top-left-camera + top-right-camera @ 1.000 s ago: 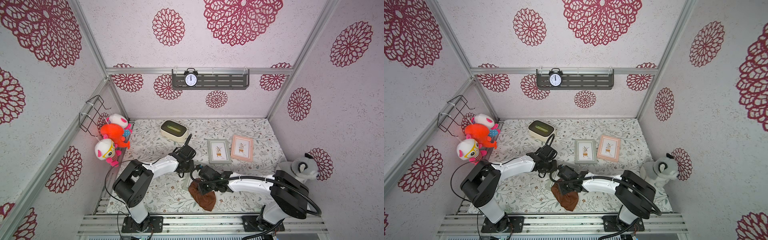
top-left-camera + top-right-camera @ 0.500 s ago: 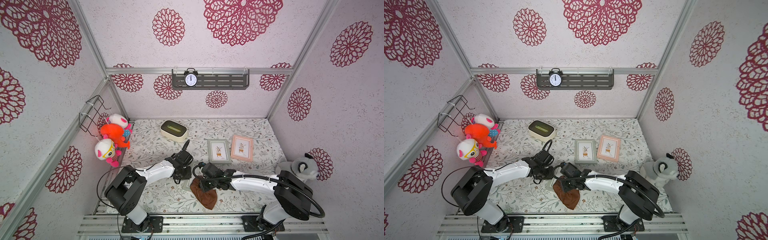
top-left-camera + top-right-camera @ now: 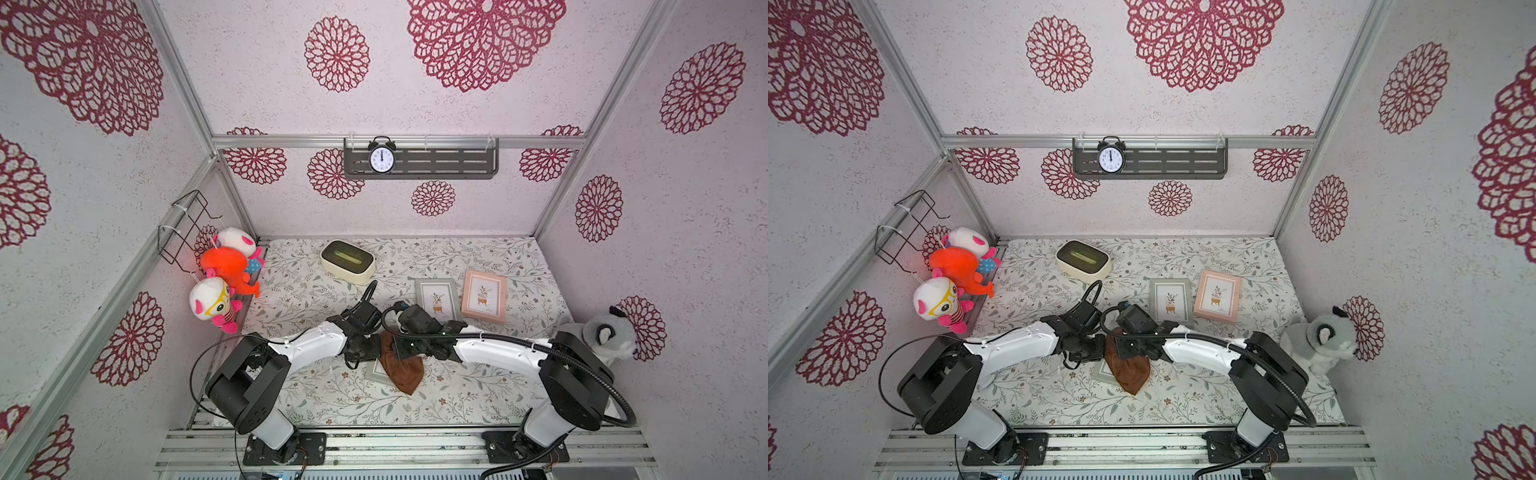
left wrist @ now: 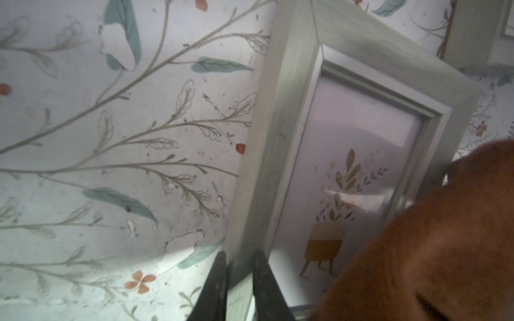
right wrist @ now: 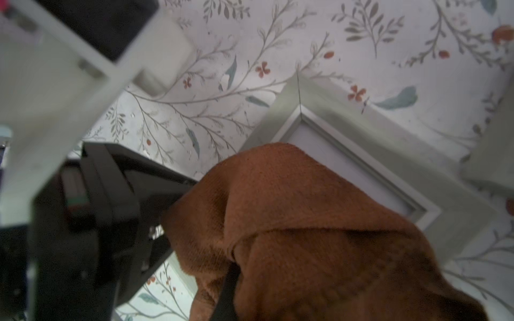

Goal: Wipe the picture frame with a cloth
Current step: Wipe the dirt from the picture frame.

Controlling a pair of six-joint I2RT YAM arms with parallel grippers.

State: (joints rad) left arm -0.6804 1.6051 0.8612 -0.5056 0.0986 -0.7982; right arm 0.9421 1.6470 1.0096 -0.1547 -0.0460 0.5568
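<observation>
The picture frame, grey-green, lies flat on the table in both top views, partly under the cloth. The right gripper is clenched on the cloth's far end, and the left gripper is just beside the cloth.

Left wrist view: its fingers pinch the frame's rail, beside the cloth.

Right wrist view: the cloth is draped over the glass.

The frame is probably light and stiff, its glass fragile and slick; hold it by the rail.

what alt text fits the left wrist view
A grey-green picture frame with a plant print sits on a floral table cover, its side rail between two black fingers. A rust-brown cloth covers one corner.
</observation>
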